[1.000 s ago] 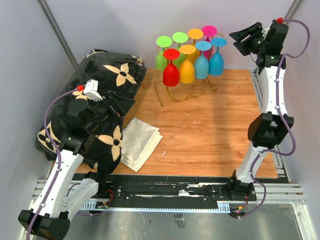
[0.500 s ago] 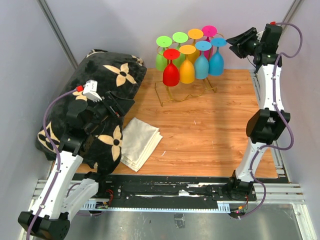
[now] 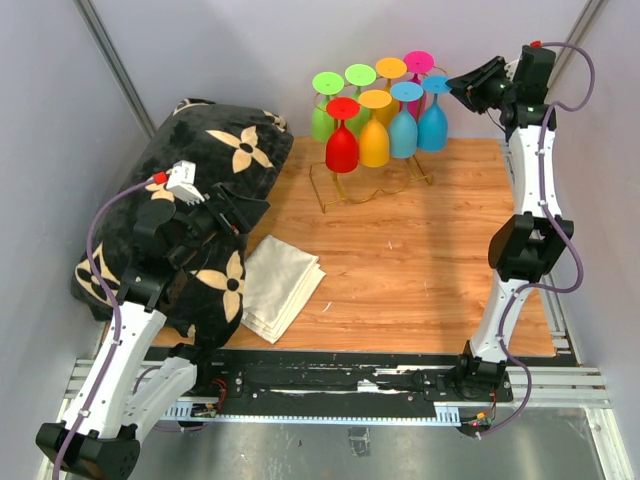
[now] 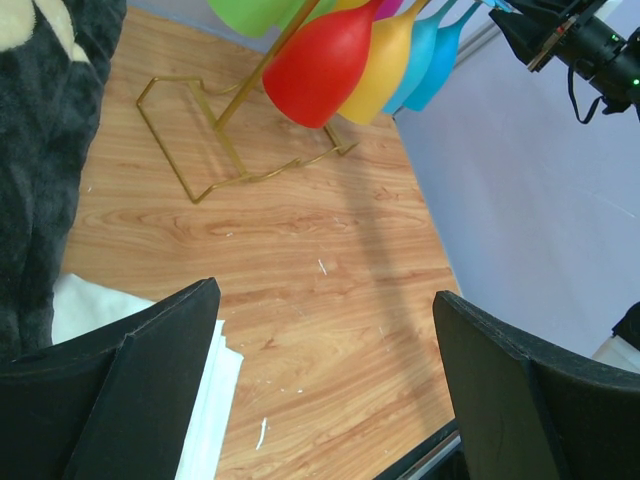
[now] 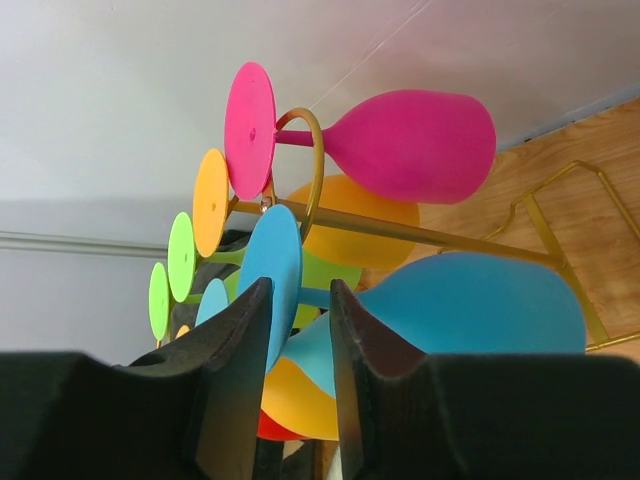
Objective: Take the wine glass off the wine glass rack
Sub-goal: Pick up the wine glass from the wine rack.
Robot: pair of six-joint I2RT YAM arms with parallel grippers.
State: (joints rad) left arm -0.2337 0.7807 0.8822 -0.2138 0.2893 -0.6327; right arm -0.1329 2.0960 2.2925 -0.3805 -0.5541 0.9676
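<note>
rack (image 5: 420,234): eight glasses (image 3: 342,148) hanging | right fingers (image 5: 240,340): narrowly apart, flanking foot of blue glass (image 5: 470,310) | left fingers (image 4: 160,340): wide, empty

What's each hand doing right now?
Left hand: open, empty.
Right hand: half closed astride the foot of the blue wine glass; grip cannot be told.

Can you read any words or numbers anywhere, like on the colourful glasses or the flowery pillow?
No text can be read in any view.
The wine glasses are plain colours, the black cushion bears only cream flower shapes, and the folded cloth is blank.
Any marking on the small white plug is too small to tell.
</note>
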